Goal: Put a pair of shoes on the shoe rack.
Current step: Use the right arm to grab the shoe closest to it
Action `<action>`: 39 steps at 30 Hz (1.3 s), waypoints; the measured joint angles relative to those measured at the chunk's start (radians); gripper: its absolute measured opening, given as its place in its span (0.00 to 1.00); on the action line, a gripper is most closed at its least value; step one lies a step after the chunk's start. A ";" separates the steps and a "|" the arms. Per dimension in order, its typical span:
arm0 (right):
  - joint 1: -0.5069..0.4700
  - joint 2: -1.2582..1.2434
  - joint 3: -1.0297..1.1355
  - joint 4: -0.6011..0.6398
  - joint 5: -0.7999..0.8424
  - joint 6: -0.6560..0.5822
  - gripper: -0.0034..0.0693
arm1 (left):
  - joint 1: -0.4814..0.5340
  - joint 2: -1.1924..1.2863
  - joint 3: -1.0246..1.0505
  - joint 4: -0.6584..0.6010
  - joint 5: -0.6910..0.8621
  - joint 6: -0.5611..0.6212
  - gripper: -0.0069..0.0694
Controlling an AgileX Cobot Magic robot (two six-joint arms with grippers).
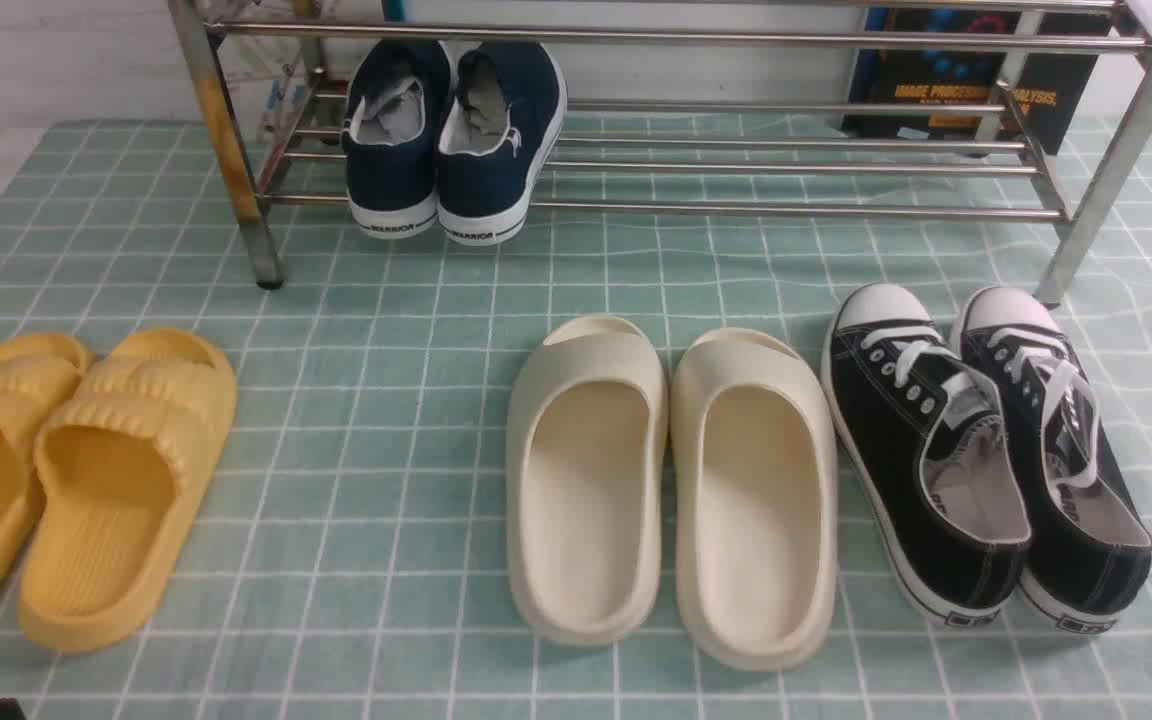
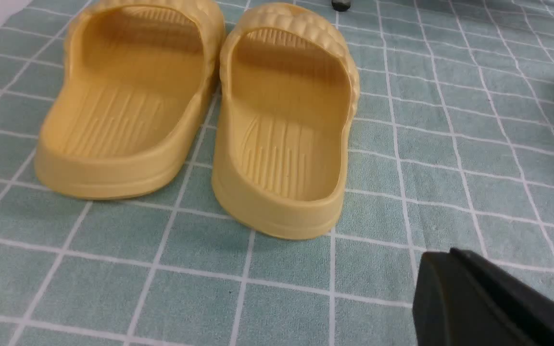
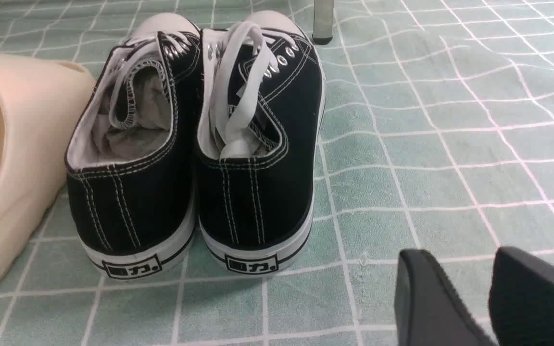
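Near right: right tool [image 3: 459,262] released, empty, parked behind heels of pair of shoes [image 3: 195,158], suited to heel-side grasp. Left tool [image 2: 474,293]: shut, empty. Pair together on counter [image 1: 386,400], right of cream slippers [image 1: 586,470], toes toward shoe rack [image 1: 736,210]; far shelf bars free right of navy sneakers [image 1: 456,140].

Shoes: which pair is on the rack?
The navy blue sneakers marked WARRIOR, on the shoe rack; yellow slippers, cream slippers and black sneakers lie on the cloth.
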 joint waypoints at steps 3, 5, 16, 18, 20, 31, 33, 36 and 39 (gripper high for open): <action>0.000 0.000 0.000 0.139 0.000 0.124 0.38 | 0.000 0.000 0.000 0.000 0.000 0.000 0.09; 0.000 0.000 0.000 0.169 0.000 0.137 0.38 | 0.000 0.000 0.000 0.000 0.000 0.000 0.09; 0.000 0.000 0.000 0.387 0.006 0.333 0.38 | 0.000 0.000 0.000 0.000 0.000 0.000 0.09; 0.000 0.000 0.002 0.502 0.012 0.450 0.38 | 0.000 0.000 0.000 0.000 0.000 0.000 0.09; 0.000 0.000 0.003 0.556 0.014 0.507 0.38 | 0.000 0.000 0.000 0.000 0.000 0.000 0.09; 0.000 0.000 -0.007 0.445 0.024 0.391 0.38 | 0.000 0.000 0.000 0.000 0.000 0.000 0.11; 0.000 0.000 -0.055 0.446 0.032 0.294 0.38 | 0.000 0.000 0.000 0.000 0.000 0.000 0.11; 0.000 0.024 -0.170 0.428 0.044 0.149 0.34 | 0.000 0.000 0.000 0.000 0.000 0.000 0.11; 0.000 0.148 -0.364 0.352 0.135 0.005 0.21 | 0.000 0.000 0.000 0.000 0.000 0.000 0.12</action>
